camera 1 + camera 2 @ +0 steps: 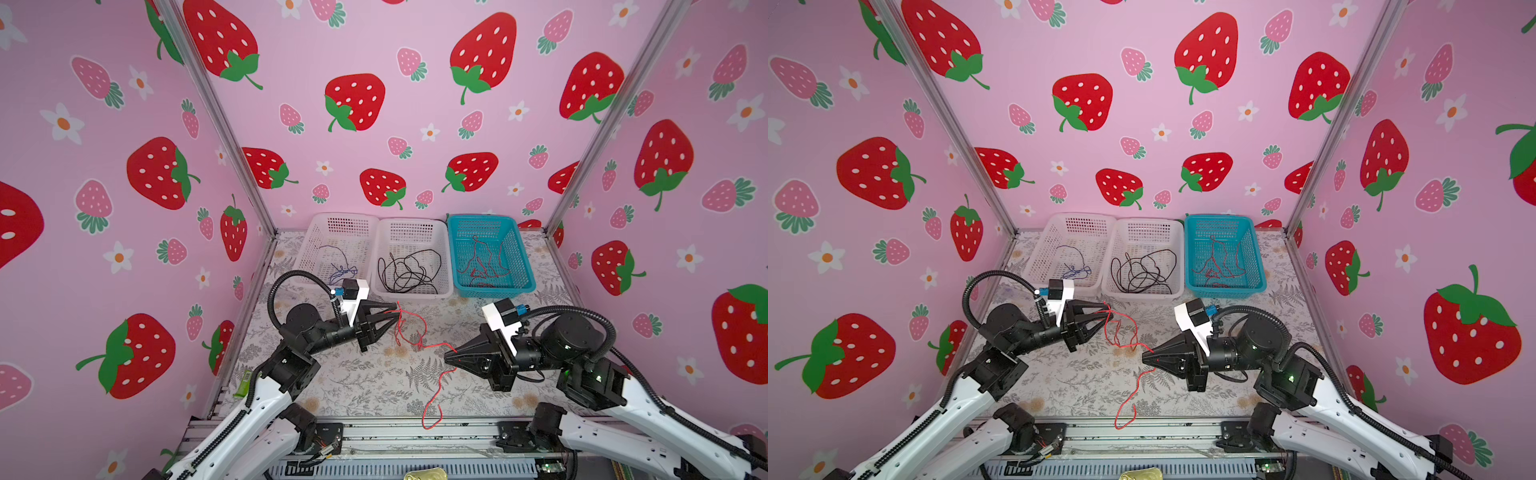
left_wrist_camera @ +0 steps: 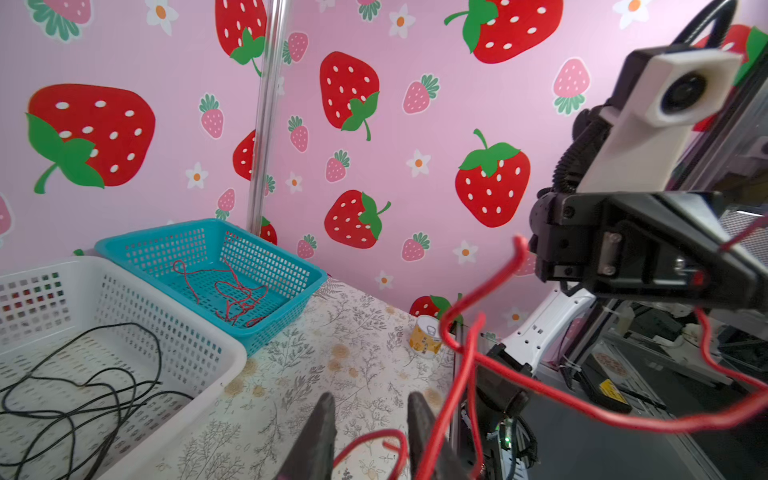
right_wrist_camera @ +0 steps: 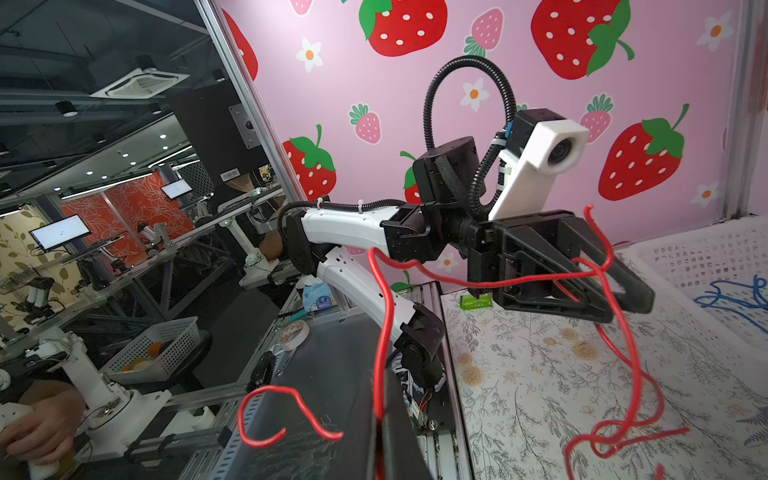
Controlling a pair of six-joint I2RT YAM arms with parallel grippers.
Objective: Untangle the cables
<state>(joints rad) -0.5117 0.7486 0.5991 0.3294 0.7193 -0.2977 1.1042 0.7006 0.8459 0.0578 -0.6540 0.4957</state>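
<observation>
A loose red cable (image 1: 419, 332) (image 1: 1121, 332) runs between both grippers above the floral table. Its tail hangs over the table's front edge (image 1: 432, 419). My left gripper (image 1: 392, 316) (image 2: 370, 401) is at the cable's far end, its jaws apart with a red loop lying between the fingers (image 2: 320, 419). My right gripper (image 1: 448, 357) (image 3: 380, 374) is shut on the same cable further along. Other cables lie in baskets at the back: blue (image 1: 343, 270), black (image 1: 409, 270) and red (image 1: 484, 266).
Three baskets stand in a row along the back wall: two white (image 1: 316, 220) (image 1: 413, 222) and a teal one (image 1: 482, 217). A small can (image 2: 426, 340) stands at the table's side edge. A metal rail (image 1: 415, 436) runs along the front.
</observation>
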